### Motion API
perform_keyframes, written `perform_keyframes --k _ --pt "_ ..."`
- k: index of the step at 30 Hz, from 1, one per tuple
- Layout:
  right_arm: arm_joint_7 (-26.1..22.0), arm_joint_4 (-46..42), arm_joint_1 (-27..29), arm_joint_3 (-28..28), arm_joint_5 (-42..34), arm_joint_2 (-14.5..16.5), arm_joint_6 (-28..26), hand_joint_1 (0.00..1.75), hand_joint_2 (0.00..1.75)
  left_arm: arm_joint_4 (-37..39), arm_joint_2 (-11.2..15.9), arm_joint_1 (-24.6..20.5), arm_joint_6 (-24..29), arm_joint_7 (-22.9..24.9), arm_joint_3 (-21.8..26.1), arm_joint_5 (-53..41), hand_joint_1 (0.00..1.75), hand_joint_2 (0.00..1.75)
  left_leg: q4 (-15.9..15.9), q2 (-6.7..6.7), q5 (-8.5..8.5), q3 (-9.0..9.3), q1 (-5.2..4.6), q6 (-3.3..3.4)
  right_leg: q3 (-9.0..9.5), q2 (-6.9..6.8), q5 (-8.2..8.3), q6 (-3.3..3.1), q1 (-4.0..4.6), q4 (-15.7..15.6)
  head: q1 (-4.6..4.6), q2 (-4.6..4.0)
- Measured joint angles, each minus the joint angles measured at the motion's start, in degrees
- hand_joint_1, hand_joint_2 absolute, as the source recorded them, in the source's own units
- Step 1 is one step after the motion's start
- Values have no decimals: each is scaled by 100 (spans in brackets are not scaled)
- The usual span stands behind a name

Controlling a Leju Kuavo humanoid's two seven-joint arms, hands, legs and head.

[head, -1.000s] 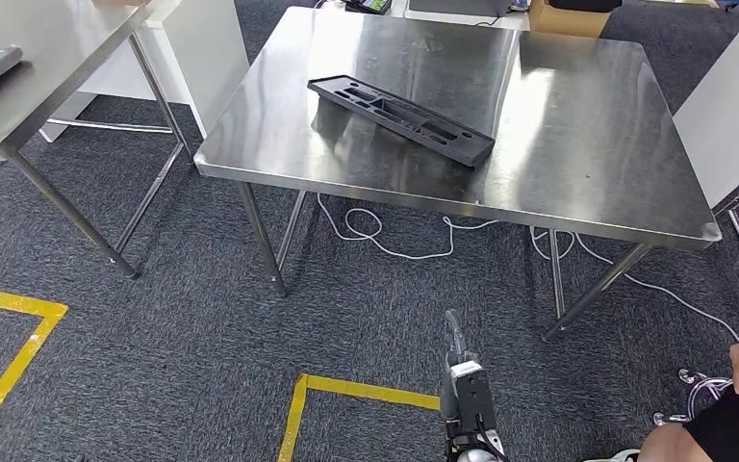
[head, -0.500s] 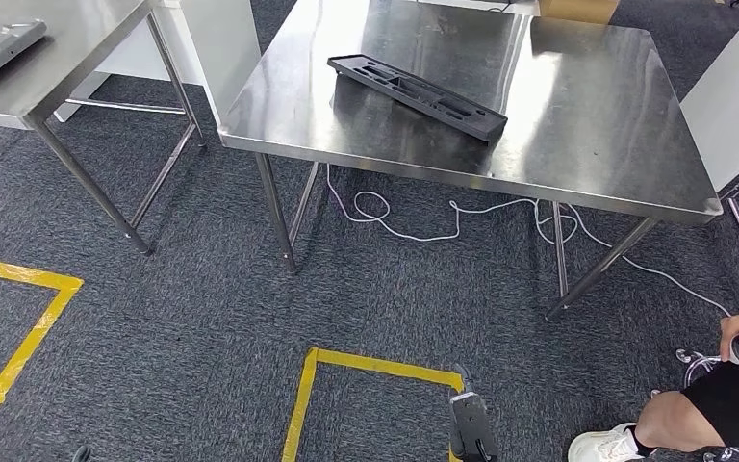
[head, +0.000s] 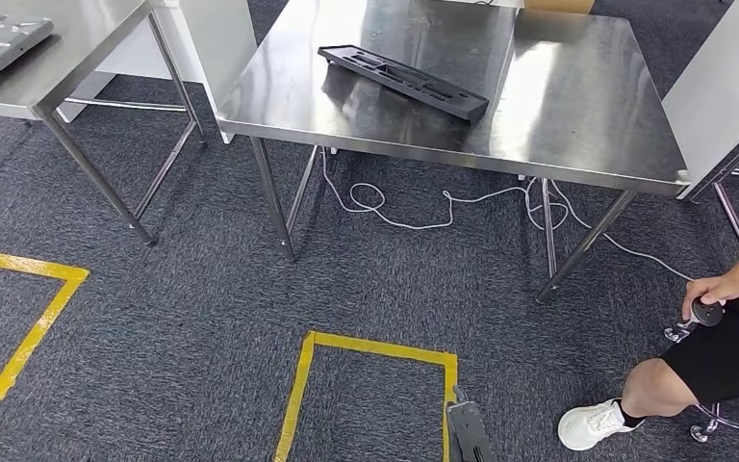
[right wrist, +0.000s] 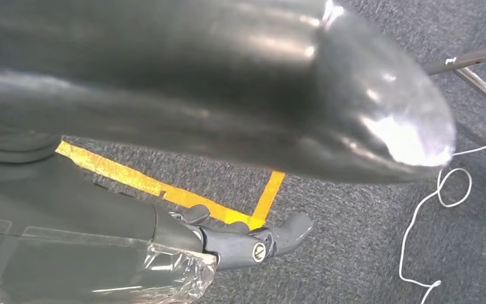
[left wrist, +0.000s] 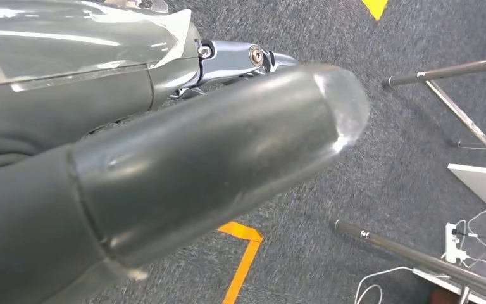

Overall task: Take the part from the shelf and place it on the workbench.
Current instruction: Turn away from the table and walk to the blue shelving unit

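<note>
Black part lies flat on the workbench, left of its middle. Left hand and right hand hang over carpet; both are empty.

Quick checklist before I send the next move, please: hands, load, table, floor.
1. Left hand free: ok, nothing in it.
2. Right hand free: ok, nothing in it.
3. Part picked up: not ok, neither hand holds one.
4. Room on table: ok, bare steel beside the black tray.
5. Floor ahead: not ok, a white cable lies under the table.
6. Right side: not ok, a person sits close by.
</note>
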Motion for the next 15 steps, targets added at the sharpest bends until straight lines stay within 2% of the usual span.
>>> perform_keyframes --k 1,2,4,5,6,7,8,9,10,11,12,13,14,15 --pt "28 34 -34 -7 3 7 -22 0 0 2 -1 -5 0 -1 1 -1 0 0 -177 -5 -47 91 -20 15 -39 -1 25 38 5 27 -2 0" --pt "50 62 -62 -19 2 13 -45 0 0 4 -1 -8 0 -1 2 -2 0 0 -246 -5 -65 101 -44 40 -75 -2 59 87 7 41 -1 0" --pt "69 117 -90 -47 -9 15 -85 0 0 6 -8 -9 -2 -1 2 -7 0 0 -327 11 -24 39 -43 153 -166 6 72 168 14 92 0 1" --pt "64 139 -91 -63 -19 11 -95 0 0 7 -14 -9 -10 -1 2 -14 0 0 -358 21 22 -11 -38 226 -244 16 -27 176 15 203 17 1" --pt "48 162 -87 -80 -31 2 -101 0 0 7 -21 -4 -26 -1 2 -28 0 0 -372 32 85 -76 -38 295 -345 27 -218 157 13 430 38 1" --pt "28 179 -82 -98 -44 -9 -107 0 0 7 -27 5 -46 -1 3 -42 0 0 -369 41 138 -142 -54 336 -463 37 -458 127 -6 742 55 1" --pt "6 194 -70 -120 -58 -18 -113 0 0 7 -30 16 -72 -1 4 -57 0 0 -367 48 194 -217 -67 364 -574 42 -688 105 -17 1119 75 0" --pt "-13 207 -55 -143 -71 -26 -122 0 0 7 -32 28 -96 -1 5 -71 0 0 -364 55 249 -289 -81 371 -646 44 -837 108 -28 1453 81 1" --pt "-23 217 -37 -166 -81 -33 -133 0 0 8 -36 37 -113 -1 5 -80 0 0 -361 62 302 -357 -88 371 -648 44 -873 139 -36 1641 83 1" --pt "-32 228 -19 -187 -91 -40 -146 0 0 10 -40 44 -126 0 5 -88 0 0 -360 65 357 -428 -92 362 -552 44 -813 189 -40 1643 87 1" --pt "-39 235 -7 -204 -95 -48 -157 0 0 12 -46 47 -133 0 4 -93 0 0 -359 66 408 -491 -94 350 -356 44 -692 239 -47 1429 88 1" --pt "-45 240 -3 -217 -97 -56 -167 0 0 14 -52 47 -137 0 3 -97 0 0 -356 67 461 -542 -94 330 -58 44 -577 269 -53 1031 90 0" --pt "-50 243 -7 -225 -98 -61 -174 0 0 15 -56 47 -142 0 3 -100 0 0 -352 69 507 -587 -102 303 275 45 -516 272 -49 555 92 0" --pt "-53 243 -13 -229 -98 -64 -177 0 0 17 -58 45 -152 -1 2 -103 0 0 -350 74 556 -613 -110 271 522 49 -503 254 -34 167 85 0"
